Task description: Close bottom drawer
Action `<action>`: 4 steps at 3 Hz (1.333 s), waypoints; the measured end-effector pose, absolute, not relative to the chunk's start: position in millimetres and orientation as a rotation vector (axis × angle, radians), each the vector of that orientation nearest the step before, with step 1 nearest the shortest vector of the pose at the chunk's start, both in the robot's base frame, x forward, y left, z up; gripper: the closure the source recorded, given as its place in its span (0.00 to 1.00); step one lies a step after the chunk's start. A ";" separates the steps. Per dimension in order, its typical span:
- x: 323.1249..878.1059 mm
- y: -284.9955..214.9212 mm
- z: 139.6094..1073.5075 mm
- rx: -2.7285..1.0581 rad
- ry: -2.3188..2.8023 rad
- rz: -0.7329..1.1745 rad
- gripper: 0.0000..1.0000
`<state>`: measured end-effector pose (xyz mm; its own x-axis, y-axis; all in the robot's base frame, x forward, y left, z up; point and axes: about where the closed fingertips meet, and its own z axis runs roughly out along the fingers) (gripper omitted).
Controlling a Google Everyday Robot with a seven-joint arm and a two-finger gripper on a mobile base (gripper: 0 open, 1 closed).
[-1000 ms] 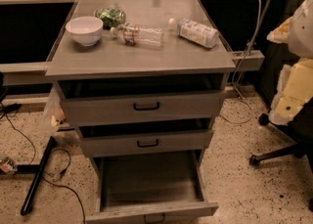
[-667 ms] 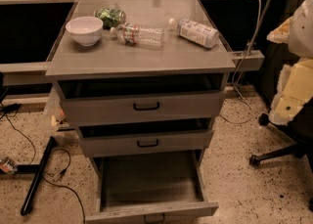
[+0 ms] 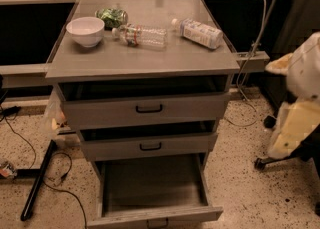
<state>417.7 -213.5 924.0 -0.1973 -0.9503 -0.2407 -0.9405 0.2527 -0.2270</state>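
Observation:
The bottom drawer (image 3: 155,217) of the grey wood-grain cabinet (image 3: 145,63) is pulled far out. Its empty inside (image 3: 150,183) shows, and its front with a small black handle (image 3: 157,221) lies at the lower edge of the view. The middle drawer (image 3: 150,146) and top drawer (image 3: 149,108) each stand slightly out. My white and cream gripper shows at the right edge, well apart from the cabinet.
On the cabinet top lie a white bowl (image 3: 85,30), a green bag (image 3: 112,17), a clear bottle (image 3: 140,35) and a white bottle (image 3: 197,32). Black cables and a bar (image 3: 37,180) lie on the speckled floor at left. A chair base (image 3: 265,163) stands at right.
The gripper at the right edge has dropped lower in the view. The cabinet and its drawers stand as before.

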 end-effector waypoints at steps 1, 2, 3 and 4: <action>404.3 -205.0 868.2 -1.735 2.111 0.079 0.19; 404.0 -193.8 820.9 -1.692 1.986 0.206 0.43; 401.0 -175.9 778.4 -1.744 1.932 0.318 0.66; 400.5 -176.0 776.1 -1.744 1.935 0.324 0.89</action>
